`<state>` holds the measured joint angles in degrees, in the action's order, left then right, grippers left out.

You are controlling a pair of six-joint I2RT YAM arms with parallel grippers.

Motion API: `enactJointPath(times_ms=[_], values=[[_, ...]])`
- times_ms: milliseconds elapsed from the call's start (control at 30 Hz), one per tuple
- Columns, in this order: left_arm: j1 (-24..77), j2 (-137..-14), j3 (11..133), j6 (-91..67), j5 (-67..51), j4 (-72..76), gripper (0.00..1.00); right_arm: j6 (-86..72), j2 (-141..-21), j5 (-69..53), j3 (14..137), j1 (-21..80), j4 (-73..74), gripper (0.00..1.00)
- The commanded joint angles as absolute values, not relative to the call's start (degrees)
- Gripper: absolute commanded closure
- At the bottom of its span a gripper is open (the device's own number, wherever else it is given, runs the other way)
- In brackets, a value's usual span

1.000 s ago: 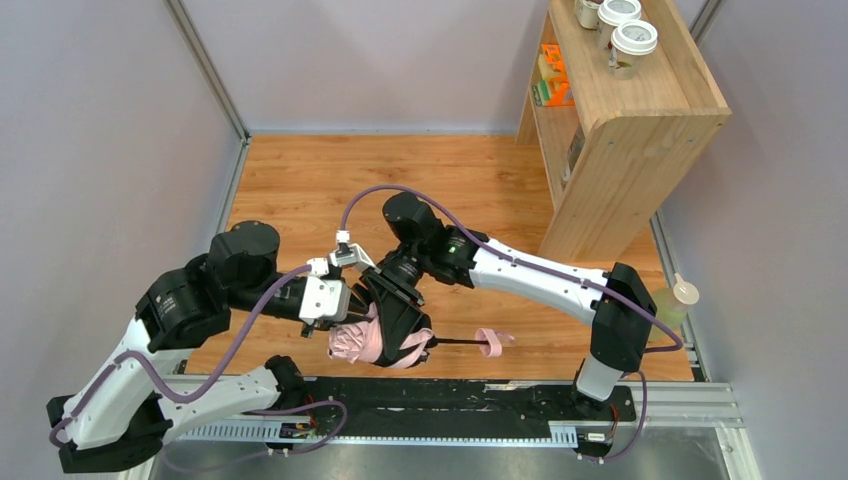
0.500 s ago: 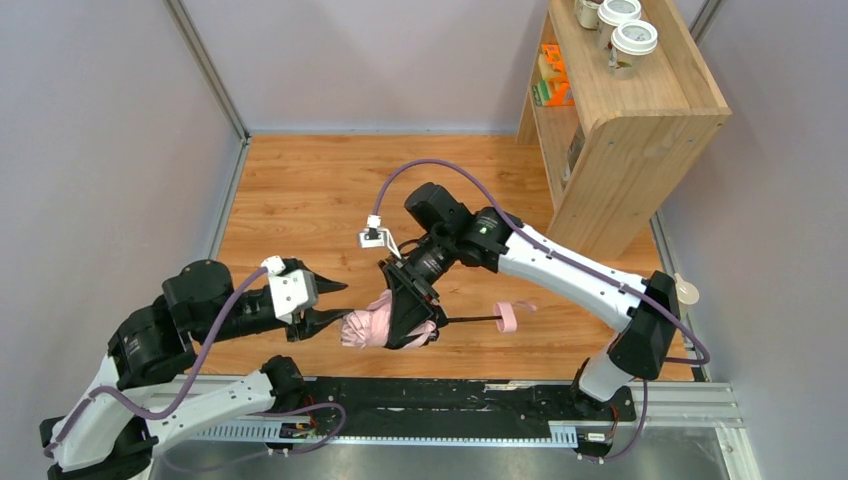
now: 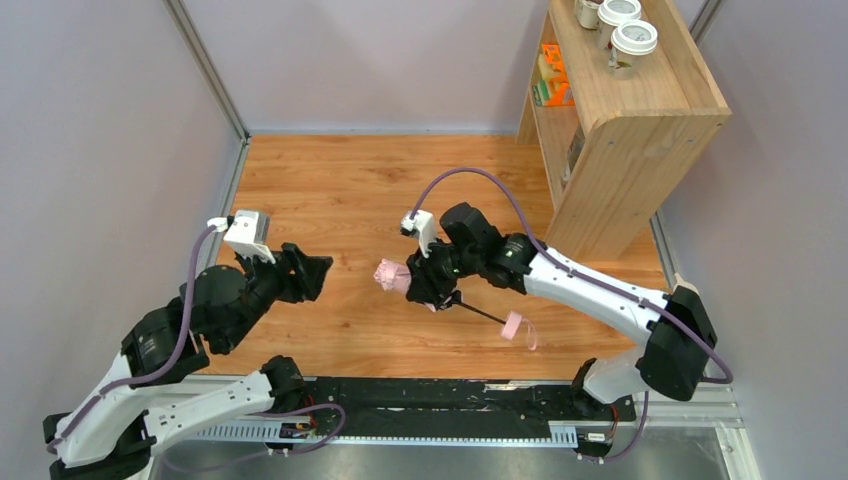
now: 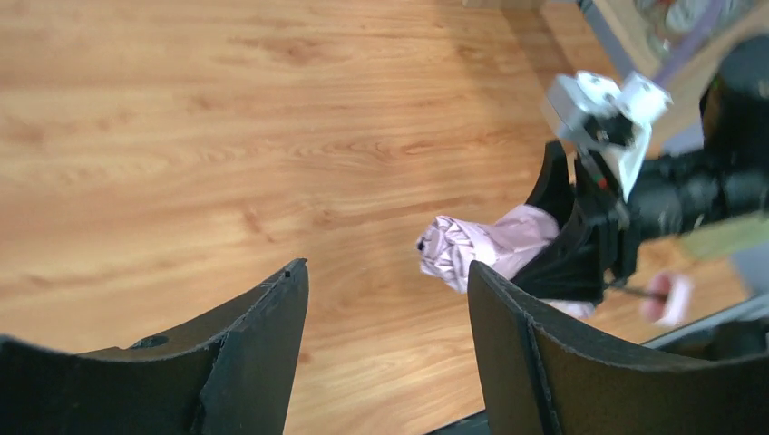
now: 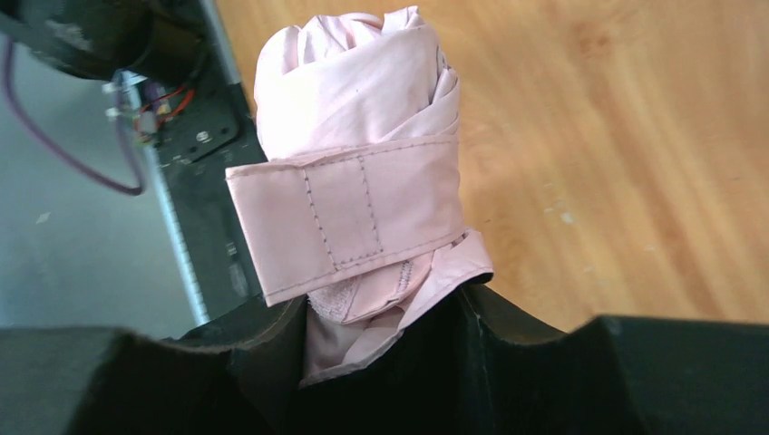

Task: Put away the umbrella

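The umbrella (image 3: 393,274) is folded, its pale pink canopy rolled and wrapped by a strap (image 5: 349,217). My right gripper (image 3: 428,283) is shut on the canopy and holds it above the wooden table. The thin black shaft (image 3: 480,311) runs back to the right to the pink handle (image 3: 513,325) with its loop. In the left wrist view the umbrella (image 4: 490,249) shows ahead to the right. My left gripper (image 3: 305,277) is open and holds nothing, off to the umbrella's left; its fingers (image 4: 263,331) stand wide apart.
A wooden shelf unit (image 3: 620,130) stands at the back right, with lidded cups (image 3: 633,40) on top and orange items (image 3: 552,80) on a shelf. A bottle (image 3: 676,298) sits at the right edge. Grey walls close in the table (image 3: 330,190).
My left gripper let go of the umbrella, opened and drew back to the left. My right gripper carried the umbrella down and away from the near edge, turning its canopy leftward.
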<state>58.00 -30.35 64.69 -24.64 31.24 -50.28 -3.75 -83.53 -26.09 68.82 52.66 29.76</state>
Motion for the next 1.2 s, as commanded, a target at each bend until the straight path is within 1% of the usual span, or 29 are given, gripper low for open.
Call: enactJointPath(times_ms=[0,133,200,267,300,400,467,600,667,733,900,1067,1167], values=[[58.1,-33.7,62.4,-56.4,35.9,-50.6,0.28,2.6,-76.8,-17.4,62.3,53.1,7.5,1.0],[58.0,-37.8,63.4,-69.0,33.1,-50.8,0.28,7.0,-75.3,-15.6,61.2,53.3,6.9,1.0],[58.1,-37.2,60.4,-72.5,31.6,-47.0,0.27,7.8,-74.5,-16.5,60.9,53.1,6.8,1.0],[57.0,-36.1,56.6,-74.0,28.9,-36.3,0.27,7.6,-74.4,-18.4,61.3,53.2,7.3,1.0],[55.6,-36.0,55.5,-74.0,27.6,-34.2,0.27,7.3,-74.3,-18.8,61.3,53.3,7.4,1.0],[49.6,-39.4,54.3,-78.7,15.8,-32.8,0.27,7.2,-73.6,-20.3,61.4,53.7,8.0,1.0],[46.1,-41.0,53.2,-79.9,10.3,-31.9,0.27,7.5,-73.2,-22.1,61.2,54.1,8.3,1.0],[45.2,-39.6,46.8,-81.2,8.4,-21.5,0.26,7.6,-73.0,-22.2,61.7,55.0,9.4,1.0],[45.2,-40.0,44.8,-83.2,6.8,-20.0,0.26,7.4,-72.6,-22.2,61.3,55.2,8.9,1.0],[45.2,-40.8,44.6,-84.5,4.8,-21.7,0.26,7.3,-72.7,-20.3,61.5,55.3,9.1,1.0],[45.2,-39.9,47.7,-84.5,8.3,-33.2,0.26,7.3,-72.3,-16.5,62.4,55.4,10.6,1.0],[45.1,-39.9,47.9,-83.9,8.7,-34.6,0.25,8.3,-72.2,-15.4,63.5,55.5,12.0,1.0],[45.2,-41.6,50.4,-80.1,9.1,-37.2,0.25,9.1,-72.2,-13.8,64.3,55.8,13.7,1.0]])
